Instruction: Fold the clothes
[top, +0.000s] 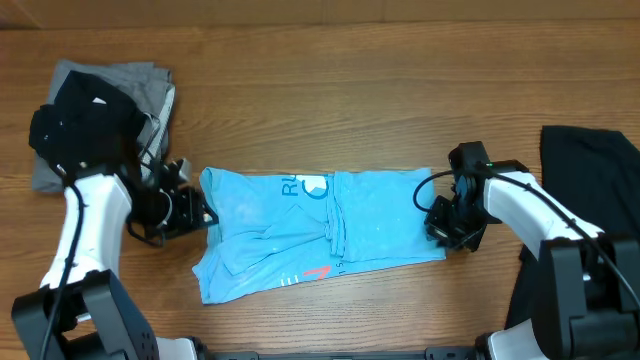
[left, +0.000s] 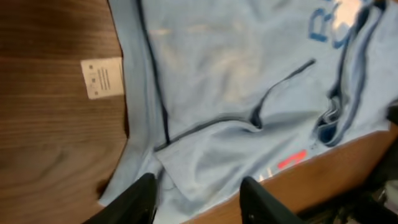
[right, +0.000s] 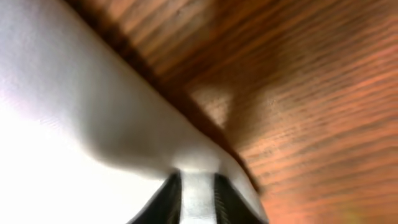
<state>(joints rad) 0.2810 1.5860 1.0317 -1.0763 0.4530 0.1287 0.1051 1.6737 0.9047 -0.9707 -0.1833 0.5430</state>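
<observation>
The sky-blue T-shirt (top: 320, 232) lies partly folded in the middle of the table, with blue text and a pink-red mark near its front edge. My left gripper (top: 205, 215) is at the shirt's left edge; in the left wrist view its fingers (left: 198, 199) are open, straddling the shirt's corner (left: 211, 124). My right gripper (top: 440, 225) is at the shirt's right edge; in the right wrist view its fingers (right: 198, 199) are slightly open around pale cloth (right: 93, 124). A grey T-shirt (top: 150, 85) lies at the back left. A black one (top: 590, 175) lies at the right.
A white care label (left: 102, 78) sticks out from the shirt's hem onto the wooden table (top: 330, 90). The black garment lies close behind my right arm.
</observation>
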